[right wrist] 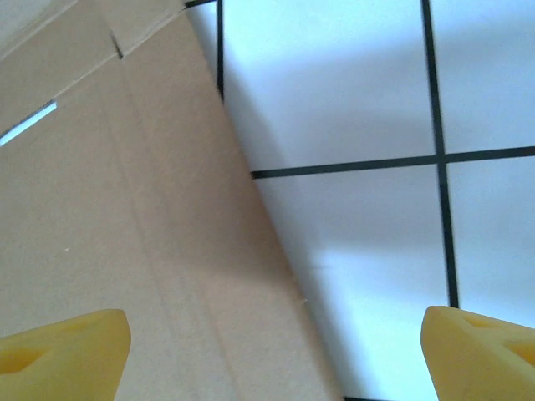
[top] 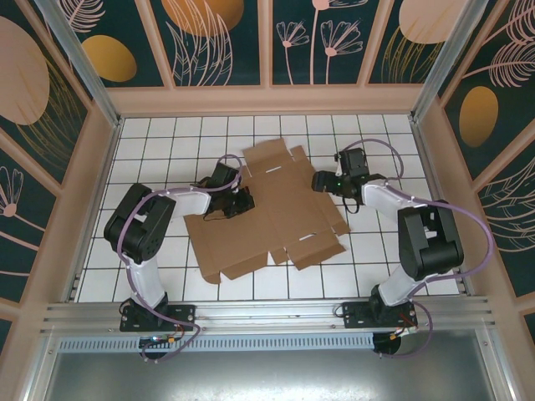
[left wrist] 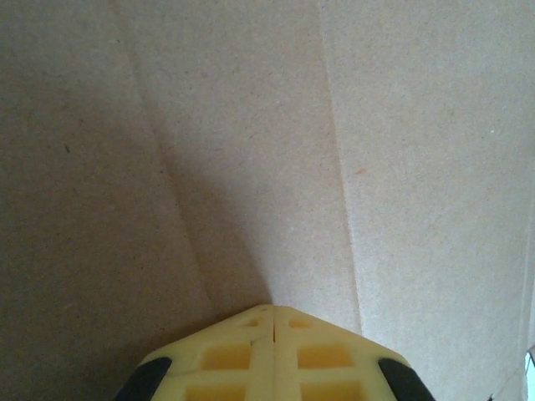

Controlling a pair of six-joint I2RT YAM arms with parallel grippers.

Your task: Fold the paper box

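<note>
The big white table with black grid lines (top: 150, 159) holds the paper box (top: 267, 219), a flat brown cardboard sheet with flaps and creases, not folded up yet. It lies in the middle of the table between the two arms, turned a little crooked to the tile lines. The left gripper (top: 242, 203) sits over the left part of the sheet. Its yellow fingers (left wrist: 230, 355) are almost shut, most likely with the cardboard pinched between them, and their tips are right down at the cardboard beside a crease. The right gripper (top: 321, 181) is at the sheet's right edge with its fingers spread wide and holding nothing. In the right wrist view one finger (right wrist: 67, 347) hangs over the cardboard and the other over bare tile, so the slanted edge runs between them. I think that edge is the part to grab next, and the right arm is nearest to it.
</note>
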